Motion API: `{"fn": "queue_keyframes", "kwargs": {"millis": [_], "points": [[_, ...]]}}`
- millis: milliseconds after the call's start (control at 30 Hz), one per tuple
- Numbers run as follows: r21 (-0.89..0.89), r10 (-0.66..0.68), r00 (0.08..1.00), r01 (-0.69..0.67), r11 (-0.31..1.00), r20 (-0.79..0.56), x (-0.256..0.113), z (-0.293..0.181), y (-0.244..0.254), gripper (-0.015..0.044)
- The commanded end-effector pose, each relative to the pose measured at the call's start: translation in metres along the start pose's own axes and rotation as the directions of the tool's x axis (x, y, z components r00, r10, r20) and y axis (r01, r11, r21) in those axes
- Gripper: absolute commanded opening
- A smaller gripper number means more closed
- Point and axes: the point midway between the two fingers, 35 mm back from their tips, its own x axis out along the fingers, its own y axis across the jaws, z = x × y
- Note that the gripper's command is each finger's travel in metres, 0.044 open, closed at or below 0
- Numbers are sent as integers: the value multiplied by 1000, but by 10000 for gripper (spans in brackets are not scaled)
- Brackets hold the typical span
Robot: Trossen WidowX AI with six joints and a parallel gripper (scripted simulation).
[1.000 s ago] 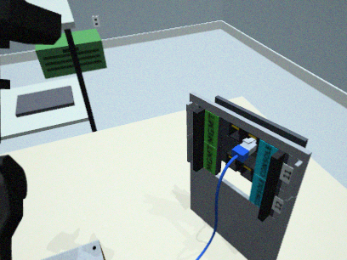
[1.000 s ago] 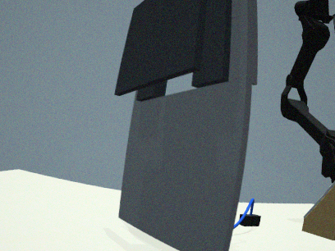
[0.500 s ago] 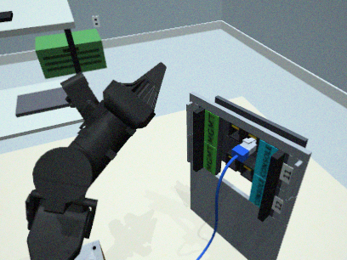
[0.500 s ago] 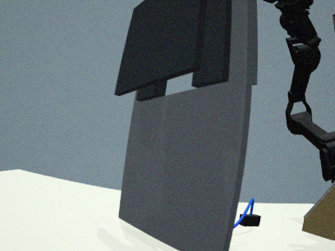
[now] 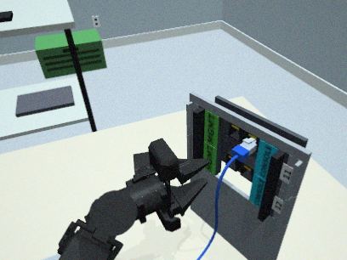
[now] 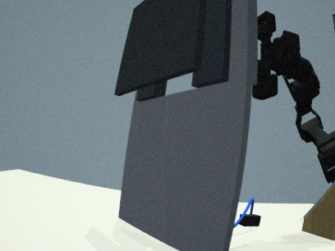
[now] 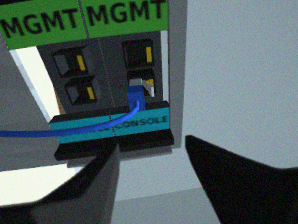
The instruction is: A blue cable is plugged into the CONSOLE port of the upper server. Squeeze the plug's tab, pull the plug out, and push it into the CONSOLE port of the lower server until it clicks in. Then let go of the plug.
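Before one blue plug (image 5: 243, 150) (image 7: 136, 97), one tool (image 5: 207, 172) (image 7: 152, 144) gapes empty.

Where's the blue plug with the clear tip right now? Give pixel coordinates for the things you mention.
In the top view, the blue plug with the clear tip (image 5: 241, 151) (image 7: 135, 97) sits in the upper server's port beside the teal CONSOLE label (image 5: 265, 158) (image 7: 142, 122), right of the open black gripper (image 5: 208, 172) (image 7: 152, 144).

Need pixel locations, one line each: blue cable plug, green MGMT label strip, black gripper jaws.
Blue cable plug (image 5: 241, 151) (image 7: 135, 97): top and wrist views, blue body.
Green MGMT label strip (image 5: 211, 129) (image 7: 84, 25): top and wrist views, strip face.
Black gripper (image 5: 208, 172) (image 7: 152, 144): top and wrist views, between fingertips.
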Motion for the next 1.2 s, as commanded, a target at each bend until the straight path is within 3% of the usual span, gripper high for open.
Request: {"fn": "queue_keyframes", "kwargs": {"millis": [0, 100, 333, 1167], "points": [[-34, 10, 1000, -11, 999, -24, -1, -6, 5, 239], [-34, 10, 1000, -11, 999, -24, 4, -5, 4, 239], [-33, 7, 1000, -8, 999, -26, 55, 7, 5, 239], [-32, 6, 1000, -7, 999, -27, 86, 14, 3, 239]]}}
